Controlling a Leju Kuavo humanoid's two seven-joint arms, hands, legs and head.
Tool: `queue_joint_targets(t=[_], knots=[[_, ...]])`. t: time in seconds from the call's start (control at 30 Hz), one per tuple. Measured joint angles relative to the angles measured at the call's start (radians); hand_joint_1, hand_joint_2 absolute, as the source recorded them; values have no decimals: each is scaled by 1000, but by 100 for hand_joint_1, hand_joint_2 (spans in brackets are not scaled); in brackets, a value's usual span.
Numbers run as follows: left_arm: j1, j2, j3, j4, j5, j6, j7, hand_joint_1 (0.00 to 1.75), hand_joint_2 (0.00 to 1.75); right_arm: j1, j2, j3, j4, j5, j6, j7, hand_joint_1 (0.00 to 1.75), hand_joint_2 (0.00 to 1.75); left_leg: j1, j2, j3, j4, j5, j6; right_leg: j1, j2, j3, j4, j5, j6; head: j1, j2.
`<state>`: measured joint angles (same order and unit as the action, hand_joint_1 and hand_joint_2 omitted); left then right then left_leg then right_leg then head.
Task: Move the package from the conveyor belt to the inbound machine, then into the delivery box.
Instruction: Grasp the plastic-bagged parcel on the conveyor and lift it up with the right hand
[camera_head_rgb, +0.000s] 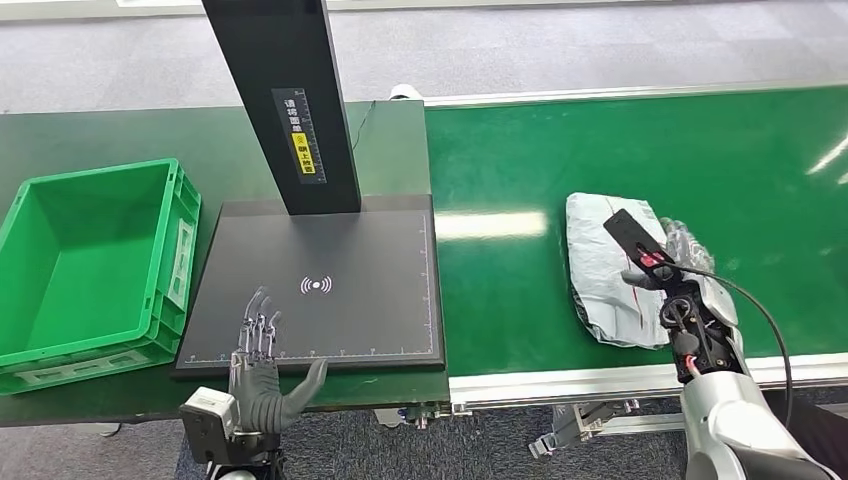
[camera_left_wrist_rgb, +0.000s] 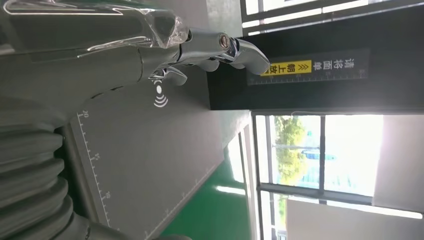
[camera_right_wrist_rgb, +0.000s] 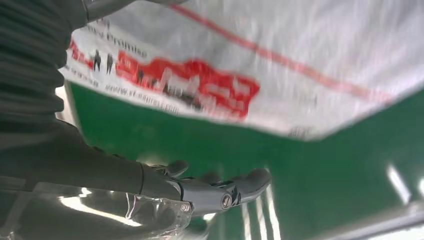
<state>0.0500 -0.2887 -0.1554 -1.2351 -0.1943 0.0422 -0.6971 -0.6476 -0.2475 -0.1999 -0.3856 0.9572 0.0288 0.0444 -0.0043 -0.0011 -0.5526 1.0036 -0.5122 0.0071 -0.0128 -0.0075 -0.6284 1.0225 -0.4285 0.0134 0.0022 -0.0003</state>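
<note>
A grey-white plastic package (camera_head_rgb: 607, 268) with red print lies on the green conveyor belt (camera_head_rgb: 500, 300). My right hand (camera_head_rgb: 680, 275) is at the package's right side, its thumb reaching over that edge. In the right wrist view the package (camera_right_wrist_rgb: 280, 55) is blurred, and my fingers are held apart from it, with green belt between. My left hand (camera_head_rgb: 262, 372) hovers open at the front edge of the inbound machine's black plate (camera_head_rgb: 340, 250), fingers stretched toward the scan mark. From the left wrist, the left hand (camera_left_wrist_rgb: 150, 55) sits above the plate (camera_left_wrist_rgb: 150, 165).
The machine's black column (camera_head_rgb: 285, 100) rises at the back of the plate. An empty green delivery box (camera_head_rgb: 100, 175) stands left of the plate. The belt's metal rail (camera_head_rgb: 560, 385) runs along the front edge.
</note>
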Motion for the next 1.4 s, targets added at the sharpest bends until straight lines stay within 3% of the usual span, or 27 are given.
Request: queue_joint_targets(t=[0.2,0.4,0.57,0.7,0.73,1.4], knots=[[-22,7,2,11,5,-18,-1,0,175,1,-20,-20,54,2,183,-26,0,175,0,0,0,0,0,0,0,0,0,0,0,0,0,0],[-41,12,3,28,7,-23,-2,0,175,34,-28,-32,80,31,266,-19,0,175,0,0,0,0,0,0,0,0,0,0,0,0,0,0],[-62,14,3,46,19,-4,-2,0,175,41,-23,-18,93,103,299,66,0,175,0,0,0,0,0,0,0,0,0,0,0,0,0,0],[-83,13,0,63,29,10,-2,0,175,37,-3,15,99,170,311,161,168,175,0,0,1,0,0,0,0,0,1,0,0,0,0,0],[-88,13,0,68,30,10,-2,0,175,38,3,21,100,178,309,169,174,175,0,0,1,0,0,0,0,0,1,0,0,0,0,0],[-120,13,0,104,35,11,-2,0,175,48,25,42,103,188,264,134,175,175,0,0,2,0,0,0,0,0,2,0,0,0,0,0]])
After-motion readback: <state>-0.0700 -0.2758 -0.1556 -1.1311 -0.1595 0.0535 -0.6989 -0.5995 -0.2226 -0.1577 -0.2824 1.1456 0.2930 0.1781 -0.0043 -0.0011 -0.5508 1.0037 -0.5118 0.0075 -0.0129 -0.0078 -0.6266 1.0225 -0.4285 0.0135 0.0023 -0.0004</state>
